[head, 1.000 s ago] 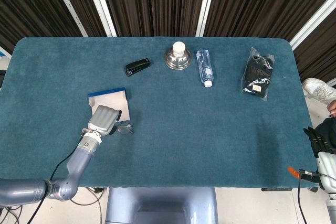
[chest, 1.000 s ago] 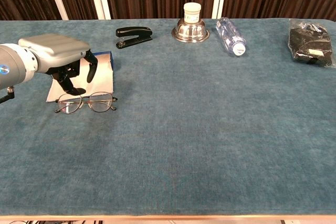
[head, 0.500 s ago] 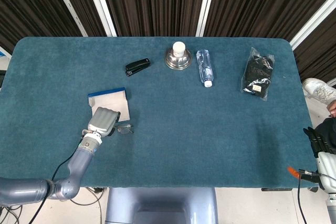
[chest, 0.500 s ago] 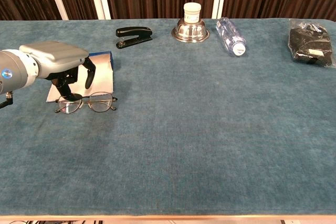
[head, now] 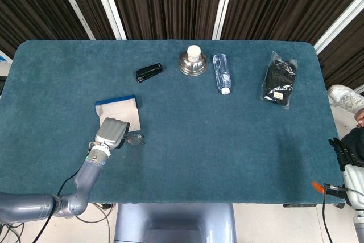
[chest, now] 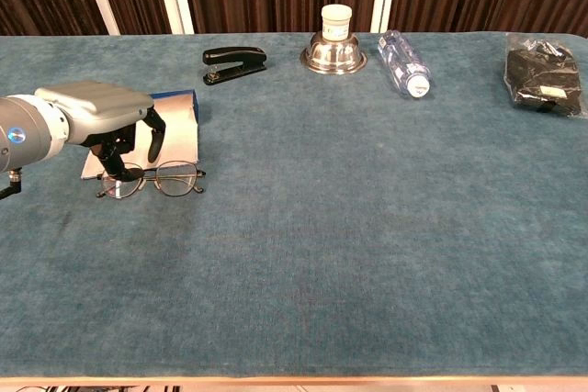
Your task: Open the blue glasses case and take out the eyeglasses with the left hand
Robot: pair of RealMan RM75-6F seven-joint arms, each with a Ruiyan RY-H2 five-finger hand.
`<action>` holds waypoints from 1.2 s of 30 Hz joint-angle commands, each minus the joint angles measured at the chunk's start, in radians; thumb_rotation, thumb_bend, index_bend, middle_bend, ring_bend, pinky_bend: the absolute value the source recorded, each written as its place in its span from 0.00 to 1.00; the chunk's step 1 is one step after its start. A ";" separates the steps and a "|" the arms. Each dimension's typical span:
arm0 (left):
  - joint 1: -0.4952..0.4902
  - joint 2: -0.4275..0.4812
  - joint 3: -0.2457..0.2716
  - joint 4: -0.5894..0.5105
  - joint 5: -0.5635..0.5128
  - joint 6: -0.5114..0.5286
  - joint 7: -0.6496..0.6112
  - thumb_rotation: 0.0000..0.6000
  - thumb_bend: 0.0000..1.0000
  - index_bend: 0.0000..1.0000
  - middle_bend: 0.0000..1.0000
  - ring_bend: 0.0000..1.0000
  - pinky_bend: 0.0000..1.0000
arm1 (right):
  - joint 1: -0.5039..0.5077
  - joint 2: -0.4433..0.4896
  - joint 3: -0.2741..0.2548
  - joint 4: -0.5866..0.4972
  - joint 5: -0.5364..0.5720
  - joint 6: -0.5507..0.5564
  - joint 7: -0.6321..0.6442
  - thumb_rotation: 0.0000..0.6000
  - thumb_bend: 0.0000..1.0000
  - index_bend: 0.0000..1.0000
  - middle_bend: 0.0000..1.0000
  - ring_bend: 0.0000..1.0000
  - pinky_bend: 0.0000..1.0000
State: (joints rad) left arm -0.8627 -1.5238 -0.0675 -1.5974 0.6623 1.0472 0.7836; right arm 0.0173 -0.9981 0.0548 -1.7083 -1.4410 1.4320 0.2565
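Dark ribbed curtains with pale vertical strips hang behind a teal felt surface (head: pixel 227 140) that fills both views. Taking the blue glasses case (chest: pixel 175 126) as the landmark: it lies open and flat at the robot's left side of the surface, its pale lining up and a blue edge along its far side. The eyeglasses (chest: pixel 152 180) are already out, lying on the felt just at the case's near edge, lenses side by side, so the long axis of the frame runs left to right across the robot's front.

The left hand (chest: pixel 92 115) hovers over the case's near-left part, palm down, its fingers (chest: pixel 152 133) curled downward and apart. The dark fingertips hang just above and behind the left lens, and from the chest view they seem to hold nothing, though whether one tip touches the frame I cannot tell. The frame thus lies directly below and slightly nearward of the fingers.

Only a sliver of the right hand (head: pixel 354 172) shows, at the far right edge of the head view, well apart from the case; its state cannot be read. The left hand is by far the nearer.

Beyond the case, along the far edge, sit a black stapler (chest: pixel 233 63), a metal bowl with a white jar on it (chest: pixel 334 48), a clear bottle (chest: pixel 402 61) on its side and a black packet (chest: pixel 544 73).
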 commanded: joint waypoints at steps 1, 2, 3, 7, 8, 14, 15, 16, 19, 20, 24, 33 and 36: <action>0.000 -0.003 0.000 0.003 0.000 -0.001 -0.001 1.00 0.33 0.50 1.00 0.95 1.00 | 0.000 0.000 0.000 0.000 0.001 0.000 0.000 1.00 0.20 0.00 0.00 0.00 0.20; 0.000 -0.004 0.000 0.005 -0.001 -0.002 -0.001 1.00 0.33 0.50 1.00 0.95 1.00 | 0.000 0.000 0.000 0.000 0.001 0.000 0.000 1.00 0.20 0.00 0.00 0.00 0.20; 0.000 -0.006 0.000 0.007 -0.003 -0.003 -0.002 1.00 0.33 0.50 1.00 0.95 1.00 | 0.000 0.000 0.000 0.000 0.001 0.000 -0.001 1.00 0.20 0.00 0.00 0.00 0.20; 0.000 -0.010 0.001 0.013 -0.005 -0.005 -0.003 1.00 0.35 0.50 1.00 0.95 1.00 | 0.000 0.000 0.000 -0.001 0.001 0.000 0.000 1.00 0.20 0.00 0.00 0.00 0.20; 0.000 -0.011 0.001 0.013 -0.005 -0.005 -0.004 1.00 0.35 0.50 1.00 0.95 1.00 | 0.000 0.000 0.000 -0.001 0.001 0.000 0.000 1.00 0.20 0.00 0.00 0.00 0.20; 0.000 -0.011 0.001 0.016 -0.003 -0.007 -0.007 1.00 0.35 0.51 1.00 0.95 1.00 | 0.000 0.000 0.000 -0.001 0.001 0.000 0.000 1.00 0.20 0.00 0.00 0.00 0.20; 0.001 -0.012 0.001 0.018 -0.004 -0.008 -0.008 1.00 0.35 0.51 1.00 0.95 1.00 | 0.000 0.000 0.000 -0.001 0.001 0.000 0.000 1.00 0.20 0.00 0.00 0.00 0.20; 0.001 -0.012 0.002 0.019 -0.005 -0.009 -0.008 1.00 0.35 0.51 1.00 0.95 1.00 | 0.000 0.000 0.000 -0.001 0.001 0.000 0.000 1.00 0.20 0.00 0.00 0.00 0.20; 0.001 -0.014 0.003 0.021 -0.005 -0.011 -0.008 1.00 0.35 0.51 1.00 0.95 1.00 | 0.000 0.000 0.000 -0.001 0.001 0.000 0.000 1.00 0.20 0.00 0.00 0.00 0.20; 0.001 -0.014 0.003 0.022 -0.004 -0.011 -0.008 1.00 0.35 0.51 1.00 0.95 1.00 | 0.000 0.000 0.000 0.000 0.000 0.000 0.000 1.00 0.20 0.00 0.00 0.00 0.20; 0.000 -0.016 0.001 0.025 -0.005 -0.012 -0.011 1.00 0.35 0.51 1.00 0.95 1.00 | 0.000 0.000 0.000 -0.001 0.001 -0.001 0.001 1.00 0.20 0.00 0.00 0.00 0.20; 0.000 -0.022 0.003 0.029 -0.005 -0.018 -0.015 1.00 0.38 0.52 1.00 0.95 1.00 | 0.000 0.001 0.000 -0.001 0.002 -0.001 0.001 1.00 0.20 0.00 0.00 0.00 0.20; 0.000 -0.022 0.003 0.031 -0.005 -0.019 -0.015 1.00 0.38 0.52 1.00 0.95 1.00 | 0.000 0.001 0.000 -0.001 0.001 -0.002 0.002 1.00 0.20 0.00 0.00 0.00 0.20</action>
State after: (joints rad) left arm -0.8632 -1.5462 -0.0651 -1.5660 0.6575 1.0285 0.7687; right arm 0.0172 -0.9970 0.0548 -1.7096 -1.4395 1.4304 0.2580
